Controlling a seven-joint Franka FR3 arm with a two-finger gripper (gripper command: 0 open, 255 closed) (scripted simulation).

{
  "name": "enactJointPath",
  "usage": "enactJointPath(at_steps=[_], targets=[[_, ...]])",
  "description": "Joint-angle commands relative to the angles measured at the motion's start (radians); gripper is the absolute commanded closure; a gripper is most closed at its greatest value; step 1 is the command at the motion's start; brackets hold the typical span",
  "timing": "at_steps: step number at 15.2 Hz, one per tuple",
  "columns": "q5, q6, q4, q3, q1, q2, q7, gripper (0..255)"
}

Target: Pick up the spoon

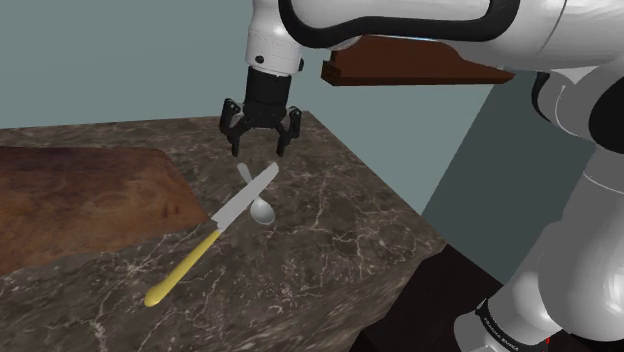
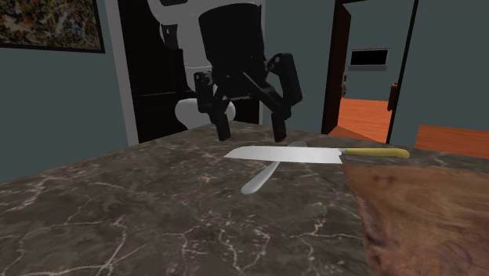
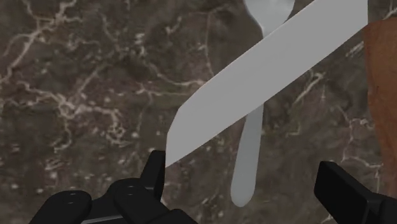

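A grey spoon (image 1: 262, 209) lies on the dark marble counter (image 1: 330, 250), its bowl pointing toward the counter's front. A knife (image 1: 240, 202) with a grey blade and yellow handle (image 1: 180, 272) lies across the spoon's neck, covering part of it. My gripper (image 1: 258, 150) hangs open just above the spoon's handle end, touching nothing. In the second exterior view the gripper (image 2: 251, 132) hovers over the blade (image 2: 286, 154) and the spoon (image 2: 256, 183). In the wrist view the spoon handle (image 3: 248, 153) lies between the spread fingers (image 3: 156, 175), with the blade (image 3: 267, 83) crossing it further out.
A brown board (image 1: 80, 200) covers the counter at the shoulder view's left, close to the knife's handle. The counter's edge drops off at the shoulder view's right. A brown shelf (image 1: 400, 65) hangs on the wall behind the arm. An open doorway (image 2: 368, 78) shows beyond.
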Motion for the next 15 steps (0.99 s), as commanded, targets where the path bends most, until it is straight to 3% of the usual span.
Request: enactJointPath(at_steps=[1, 11, 12, 15], targets=[[-0.023, -0.024, 0.104, 0.008, 0.03, 0.08, 0.035, 0], [-0.017, 0.081, -0.009, 0.005, 0.024, 0.072, 0.02, 0], [-0.017, 0.08, -0.009, 0.005, 0.024, 0.071, 0.02, 255], [-0.017, 0.077, -0.005, 0.005, 0.025, 0.073, 0.021, 255]])
